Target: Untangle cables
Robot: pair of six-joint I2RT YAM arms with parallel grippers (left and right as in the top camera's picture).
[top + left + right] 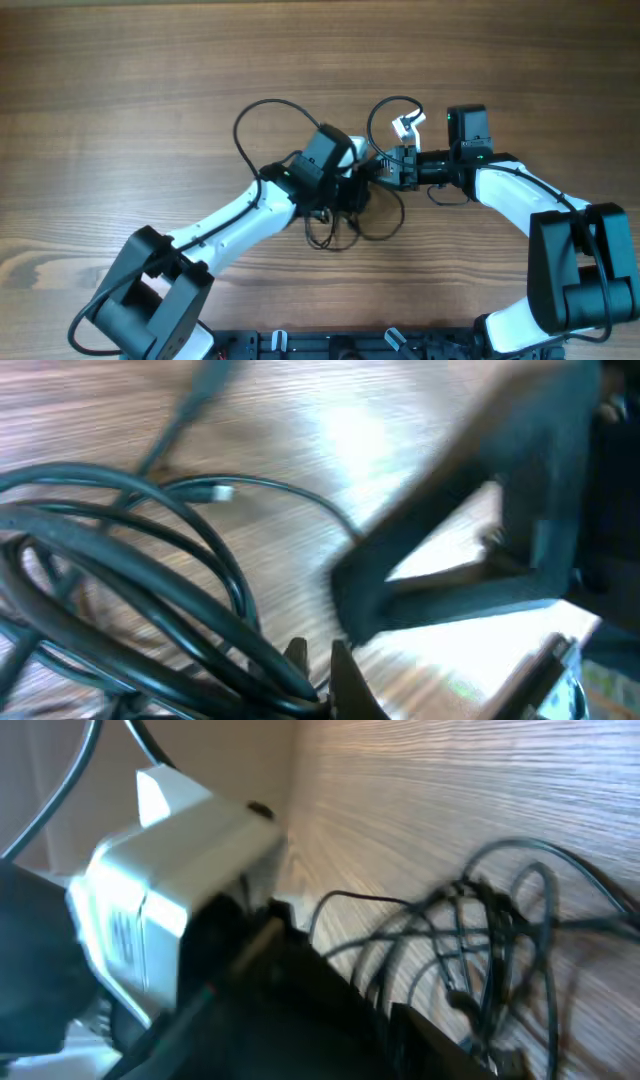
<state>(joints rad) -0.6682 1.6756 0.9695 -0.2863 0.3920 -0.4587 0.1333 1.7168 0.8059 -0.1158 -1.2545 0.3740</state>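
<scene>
Cables (160, 595) bunched at left gripper (350, 192), right gripper (388, 172) just beside; grip state of both unclear. Rec: separate slowly, one strand only.

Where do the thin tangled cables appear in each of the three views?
Overhead: the cables lie at the centre of the picture.
Left wrist: the cables fill the lower left, very close.
Right wrist: the cables are on the right side.
Shared landmark: the wooden table lies under them in every view.
</scene>
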